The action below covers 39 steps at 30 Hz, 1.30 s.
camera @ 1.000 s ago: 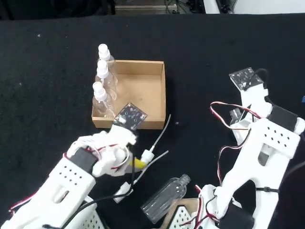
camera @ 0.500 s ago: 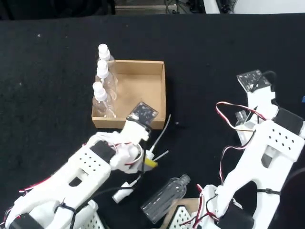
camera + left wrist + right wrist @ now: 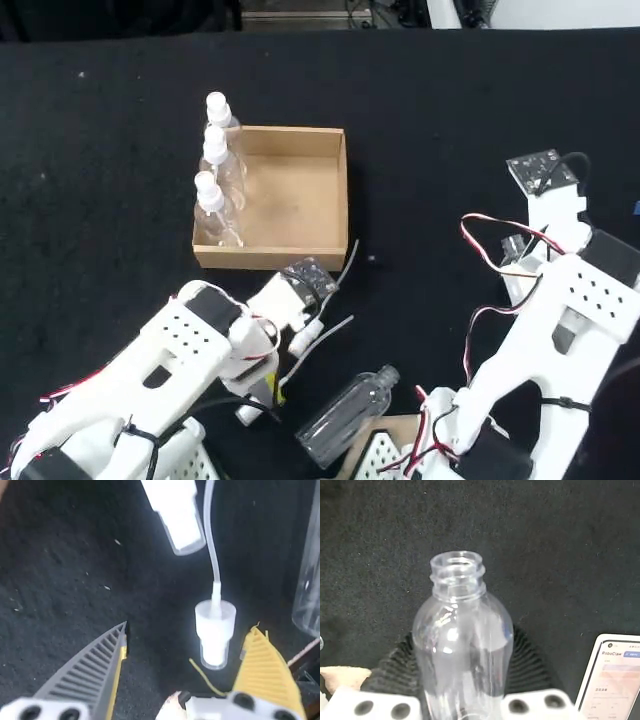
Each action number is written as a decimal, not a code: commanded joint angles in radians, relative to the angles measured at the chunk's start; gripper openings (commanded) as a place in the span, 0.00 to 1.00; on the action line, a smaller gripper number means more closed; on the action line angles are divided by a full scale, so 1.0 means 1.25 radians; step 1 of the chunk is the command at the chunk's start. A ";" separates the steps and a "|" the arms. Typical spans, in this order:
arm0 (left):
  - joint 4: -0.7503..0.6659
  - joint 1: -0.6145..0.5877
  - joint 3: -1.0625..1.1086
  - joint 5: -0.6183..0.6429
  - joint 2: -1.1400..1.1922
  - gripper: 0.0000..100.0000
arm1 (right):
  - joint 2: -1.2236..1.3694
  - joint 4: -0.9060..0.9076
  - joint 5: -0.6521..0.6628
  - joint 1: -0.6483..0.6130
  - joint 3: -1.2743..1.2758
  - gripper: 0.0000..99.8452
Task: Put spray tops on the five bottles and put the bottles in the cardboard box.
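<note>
Lining up my left claw on a loose spray top while the other claw holds an open bottle.
My left claw hangs spread wide just above the table. The spray top lies between its fingers, nearer the yellow one, with its tube pointing away, and a second spray top lies just beyond. My right claw is clenched round an uncapped bottle above the table's right side, neck free. Three capped bottles stand along the left wall of the cardboard box, mid-table. I judge this the pick-up of a top for the fourth bottle. Next I should settle lower, centre the cap, close on it squarely, then thread the tube into that open neck.
</note>
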 commanded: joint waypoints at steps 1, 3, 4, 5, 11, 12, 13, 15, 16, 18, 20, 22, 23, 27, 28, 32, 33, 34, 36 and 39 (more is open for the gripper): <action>0.022 0.002 -0.006 -0.016 0.001 0.33 | -0.037 0.000 0.001 0.009 -0.051 0.01; 0.022 0.013 0.010 -0.016 0.001 0.33 | -0.036 0.000 0.001 0.006 -0.051 0.01; 0.022 0.023 0.015 -0.012 0.001 0.33 | -0.036 0.000 0.001 0.006 -0.051 0.01; 0.022 0.039 0.018 -0.011 0.001 0.33 | -0.036 0.000 0.001 0.006 -0.051 0.01; -0.048 0.142 0.085 0.061 0.001 0.33 | -0.036 0.000 0.001 0.006 -0.051 0.01; -0.070 0.148 0.101 0.070 0.001 0.33 | -0.036 0.000 0.001 0.006 -0.051 0.01; -0.086 0.149 0.112 0.077 0.001 0.33 | -0.036 0.000 0.001 0.007 -0.051 0.01; -0.098 0.150 0.116 0.079 0.001 0.28 | -0.036 0.000 0.001 0.011 -0.051 0.01; -0.095 0.153 0.112 0.079 0.001 0.24 | -0.036 0.000 0.001 0.012 -0.051 0.01; -0.087 0.152 0.102 0.079 0.001 0.15 | -0.036 0.000 0.001 0.012 -0.051 0.01; -0.081 0.150 0.095 0.080 0.001 0.09 | -0.036 0.000 0.001 0.010 -0.051 0.01; -0.066 0.150 0.093 0.077 0.001 0.07 | -0.036 0.000 0.001 0.009 -0.051 0.01; -0.060 0.150 0.093 0.075 0.001 0.07 | -0.036 0.000 0.001 0.009 -0.051 0.01; -0.021 0.145 0.073 0.063 0.001 0.07 | -0.036 0.000 0.001 0.009 -0.051 0.01; 0.001 0.133 0.056 0.045 0.001 0.07 | -0.036 0.000 0.001 0.009 -0.051 0.01; 0.149 0.004 -0.069 -0.102 0.001 0.07 | -0.036 0.000 0.001 0.010 -0.051 0.01; 0.189 -0.046 -0.109 -0.150 0.001 0.07 | -0.036 0.000 0.001 0.010 -0.051 0.01; 0.233 -0.098 -0.145 -0.204 0.001 0.07 | -0.036 0.000 0.001 0.010 -0.051 0.01; 0.309 -0.211 -0.214 -0.320 0.001 0.07 | -0.036 0.000 0.001 0.010 -0.051 0.01; 0.381 -0.393 -0.296 -0.493 0.001 0.07 | -0.037 0.002 0.001 0.009 -0.051 0.01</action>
